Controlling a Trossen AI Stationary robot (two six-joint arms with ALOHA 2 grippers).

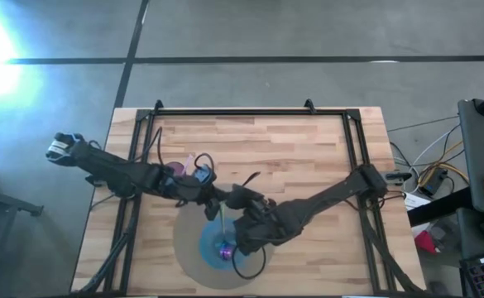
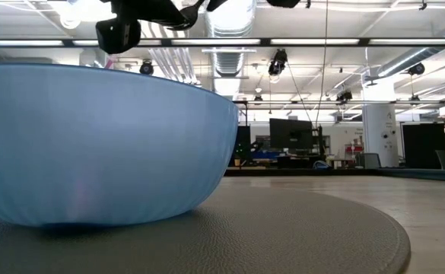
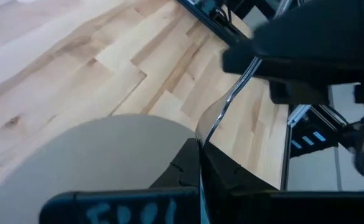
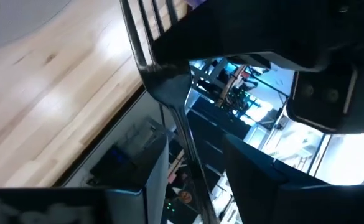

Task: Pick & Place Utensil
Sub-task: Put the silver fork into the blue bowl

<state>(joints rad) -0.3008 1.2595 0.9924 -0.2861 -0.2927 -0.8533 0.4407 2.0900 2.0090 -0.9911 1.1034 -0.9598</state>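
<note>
The fork was pinched at its tine end by the clenched left gripper, hung between both arms over the mat near the blue bowl. The right gripper was spread open around the handle, not gripping. Light, stiff, slippery metal (probably); mid-handle looked the safest hold.

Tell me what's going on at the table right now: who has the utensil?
It looks like a handover above the round grey mat. The left gripper is shut on the head of the thin metal fork. The right gripper has its fingers open on either side of the fork, not gripping it. The translucent blue bowl sits on the mat beneath both arms.
</note>
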